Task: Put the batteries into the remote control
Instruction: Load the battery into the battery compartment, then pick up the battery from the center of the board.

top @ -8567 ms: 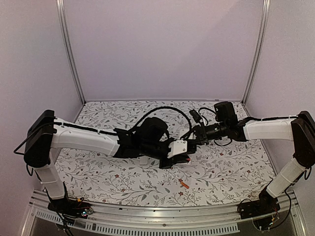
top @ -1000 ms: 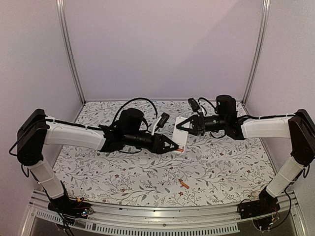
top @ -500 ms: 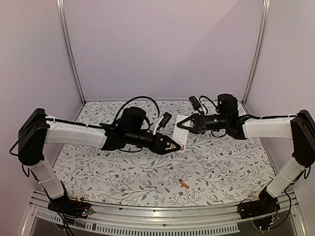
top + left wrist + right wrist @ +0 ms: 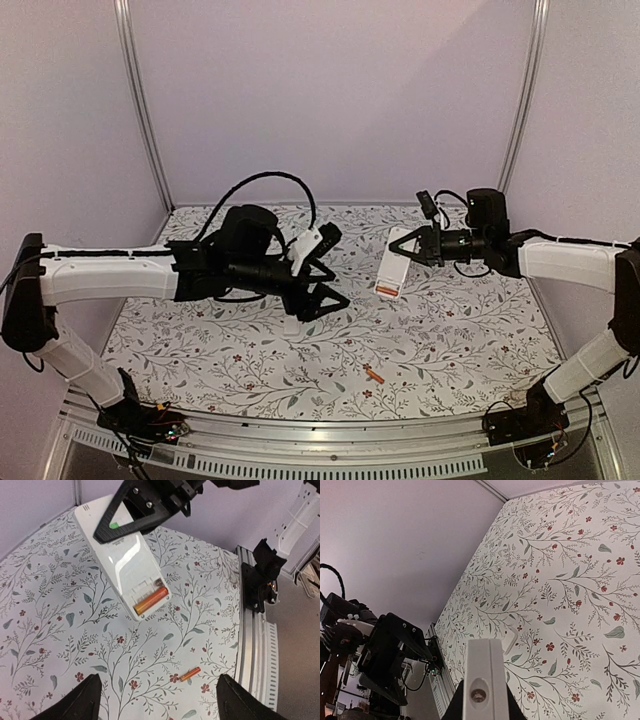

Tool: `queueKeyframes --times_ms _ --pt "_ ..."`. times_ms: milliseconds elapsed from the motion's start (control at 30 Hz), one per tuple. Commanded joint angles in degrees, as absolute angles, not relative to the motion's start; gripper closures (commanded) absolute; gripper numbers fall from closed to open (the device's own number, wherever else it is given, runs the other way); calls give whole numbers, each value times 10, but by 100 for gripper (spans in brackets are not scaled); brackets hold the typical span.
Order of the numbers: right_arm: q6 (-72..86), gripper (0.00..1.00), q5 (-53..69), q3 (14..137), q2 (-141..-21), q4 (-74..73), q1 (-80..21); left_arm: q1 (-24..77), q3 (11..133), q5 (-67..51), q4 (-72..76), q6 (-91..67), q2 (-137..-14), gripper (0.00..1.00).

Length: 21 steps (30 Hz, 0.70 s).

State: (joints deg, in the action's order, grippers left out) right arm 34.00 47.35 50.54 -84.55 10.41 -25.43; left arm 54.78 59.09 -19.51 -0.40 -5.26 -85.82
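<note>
your right gripper [image 4: 404, 248] is pinching the remote control [image 4: 393, 268] by its upper end. it looks lifted off the table, tilted, w/ the back turned toward the left wrist cam. prob that's so the battery recess faces the other arm for loading. the seated battery [image 4: 151, 600] is already in the recess at the remote's low end, and the slot beside it looks empty. the loose battery [image 4: 190, 674] lies on the table below the remote, well apart from it. your left gripper [image 4: 326, 297] hangs left of the remote, fingers [image 4: 80, 702] spread wide w/ nothing between them. i'd judge it's free to go fetch the loose one. a small white cover plate [image 4: 292, 325] lies on the table left of & below the remote, out of the way.

hard to see: the right wrist cam gets the remote end-on only, so no view of the recess or of its own pads. springs & polarity marks are too small to read. can't tell if the seated battery is fully clipped in.
</note>
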Motion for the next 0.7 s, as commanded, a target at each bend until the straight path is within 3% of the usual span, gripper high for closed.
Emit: queueKeyframes --times_ms 0,500,667 --pt "290 100 455 481 -809 61 -240 608 590 -167 -101 122 -882 23" --pt "276 100 458 430 -774 46 -193 741 865 -73 -375 350 -1162 54" --pt "273 100 461 426 -773 46 -191 750 906 -60 -392 366 -1203 57"
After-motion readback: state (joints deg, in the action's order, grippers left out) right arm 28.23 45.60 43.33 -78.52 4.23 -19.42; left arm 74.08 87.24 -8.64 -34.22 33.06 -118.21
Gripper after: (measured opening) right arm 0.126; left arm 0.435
